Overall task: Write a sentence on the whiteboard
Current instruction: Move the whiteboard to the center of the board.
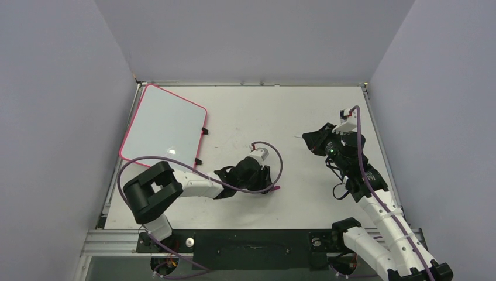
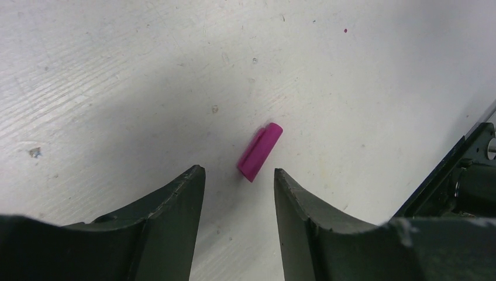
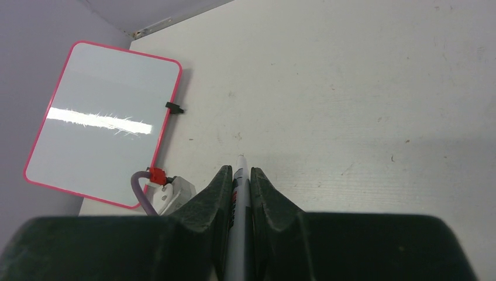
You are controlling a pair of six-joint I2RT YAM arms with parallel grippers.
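Note:
The whiteboard (image 1: 164, 126) (image 3: 99, 123), glossy white with a red-pink frame, lies at the table's far left corner. Its surface is blank, and the sentence is not in view. My right gripper (image 1: 314, 140) (image 3: 240, 170) hovers right of centre, shut on a white-barrelled marker (image 3: 240, 190) whose tip pokes out past the fingertips, pointing toward the board side. My left gripper (image 1: 264, 182) (image 2: 238, 171) is low over the table's middle front, open and holding nothing. A small magenta marker cap (image 2: 260, 151) (image 1: 274, 188) lies on the table just beyond its fingertips, touching neither finger.
Two black clips (image 1: 205, 130) sit on the whiteboard's right edge. Purple cables loop over both arms. A black metal rail (image 1: 251, 246) (image 2: 462, 175) runs along the near table edge, close to the left gripper. Grey walls close in the table on three sides.

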